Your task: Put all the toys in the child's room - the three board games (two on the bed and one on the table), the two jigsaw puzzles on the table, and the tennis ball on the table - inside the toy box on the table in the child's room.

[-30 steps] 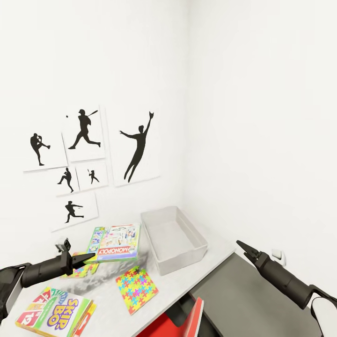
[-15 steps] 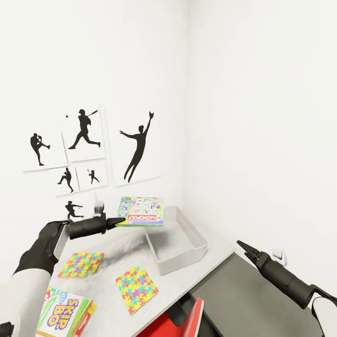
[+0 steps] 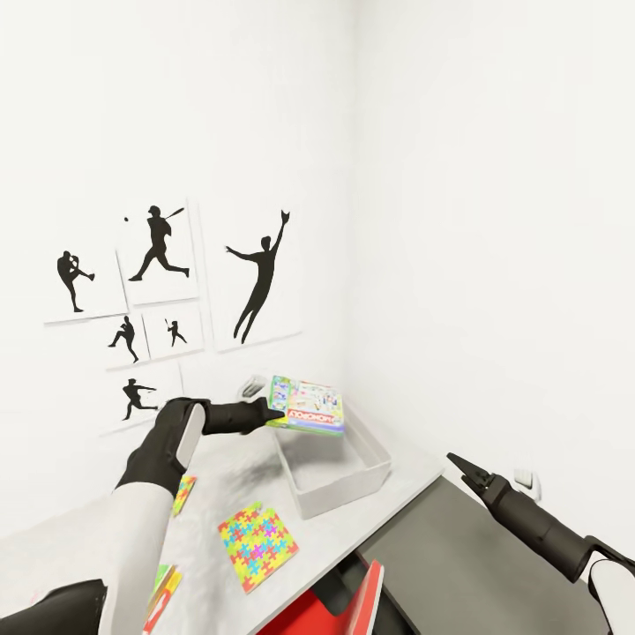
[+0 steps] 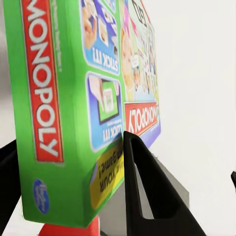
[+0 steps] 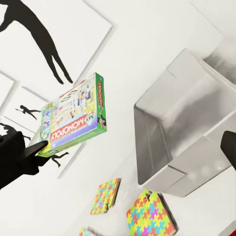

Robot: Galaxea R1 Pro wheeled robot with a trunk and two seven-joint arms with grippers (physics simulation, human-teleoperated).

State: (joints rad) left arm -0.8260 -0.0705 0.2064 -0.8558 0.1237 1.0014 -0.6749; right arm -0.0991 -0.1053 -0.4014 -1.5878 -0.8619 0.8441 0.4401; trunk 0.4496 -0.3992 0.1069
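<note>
Moved: green Monopoly board game box (image 3: 308,406), pinched in left gripper (image 3: 275,413), now carried above shallow light-grey toy box (image 3: 339,474), release pending.

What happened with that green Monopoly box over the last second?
The left claw already held the Monopoly box above the table and carried it over the toy box. The two jigsaw puzzles and the toy box stayed put, and the right claw kept hanging at the side.
</note>
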